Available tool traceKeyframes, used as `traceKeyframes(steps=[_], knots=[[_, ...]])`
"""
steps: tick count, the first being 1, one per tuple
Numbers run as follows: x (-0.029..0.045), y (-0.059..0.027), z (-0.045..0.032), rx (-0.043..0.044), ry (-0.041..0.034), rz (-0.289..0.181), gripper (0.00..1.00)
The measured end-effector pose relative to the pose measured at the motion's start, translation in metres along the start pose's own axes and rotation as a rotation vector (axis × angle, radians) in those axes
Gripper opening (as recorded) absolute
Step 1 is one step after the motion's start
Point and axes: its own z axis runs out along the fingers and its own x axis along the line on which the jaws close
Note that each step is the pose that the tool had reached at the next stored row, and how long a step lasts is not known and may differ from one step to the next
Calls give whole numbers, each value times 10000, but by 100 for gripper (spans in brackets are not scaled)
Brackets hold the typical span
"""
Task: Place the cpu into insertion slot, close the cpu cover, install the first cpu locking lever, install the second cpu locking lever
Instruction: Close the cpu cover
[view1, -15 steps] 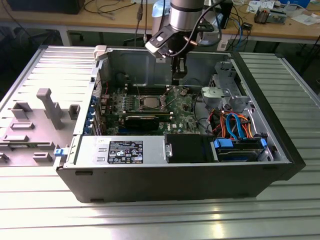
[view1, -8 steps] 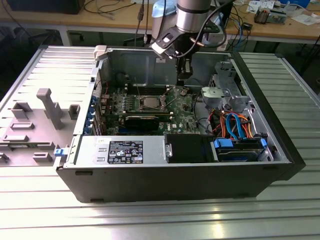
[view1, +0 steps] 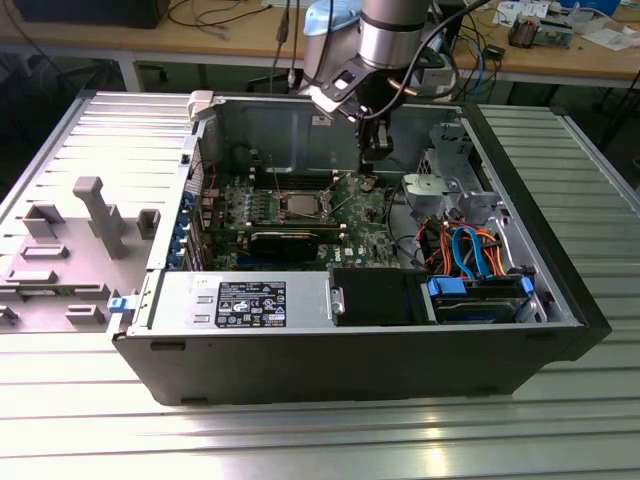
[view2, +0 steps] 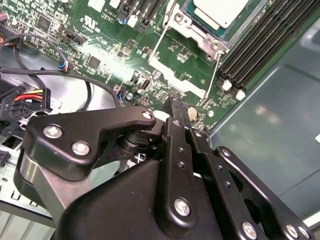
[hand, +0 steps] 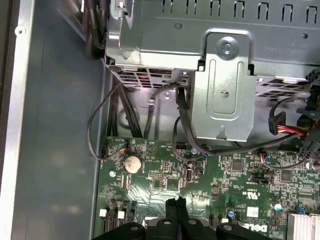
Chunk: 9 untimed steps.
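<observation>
Nearest in the exterior view was the ribbed metal bench (view1: 300, 440), w/ an open PC case (view1: 350, 365) lying on it. Along the case's near side sat a PSU (view1: 250, 300) at the exterior view's left, a black bay (view1: 375, 295) in the middle, and blue & orange cables (view1: 465, 250) at the right. A grey plastic jig (view1: 90, 210) sat on the bench outside the case, at the left. Further in, the green board (view1: 365, 225) lay flat, w/ a long black card (view1: 285, 240) across its near part. Just beyond the card the cpu (view1: 298, 204) sat in the slot (view1: 277, 207), approx mid-board. In the second wrist view the cover (view2: 187, 25) looked open, clear of the cpu's silver top. Two thin wire levers (view2: 157, 42) ran alongside; couldn't tell if they were latched. Memory slots (view2: 260, 45) lay just beside the slot. A bit further back & to the exterior view's right of the cpu, the hand (view1: 376, 158) hung from the arm (view1: 390, 40) over the board, apart from the cpu. It was clenched, w/ fingertips (hand: 172, 210) pressed together in both wrist views. In the first wrist view it was over the board near a coin cell (hand: 132, 162), w/ a metal drive cage (hand: 225, 90) at the board's edge. Farthest were the case's back wall (view1: 280, 130) and a wooden rear bench (view1: 200, 45).
</observation>
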Motion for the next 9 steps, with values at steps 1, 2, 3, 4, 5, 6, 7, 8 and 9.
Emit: traceKeyframes(steps=[1, 2, 3, 4, 5, 6, 7, 8, 9], knots=[[0, 10, 18, 1, 0, -9, 11], [-1, 14, 28, 1, 0, -12, 11], [-1, 21, 40, 2, 0, -14, 11], [-1, 23, 45, 2, 0, -14, 11], [-1, 25, 50, 2, 0, -14, 11], [-2, 29, 57, 3, -1, -13, 11], [-2, 32, 60, 3, 0, -3, 11], [-2, 37, 85, 49, 4, 52, 11], [-2, 39, 97, 74, 6, 52, 11]])
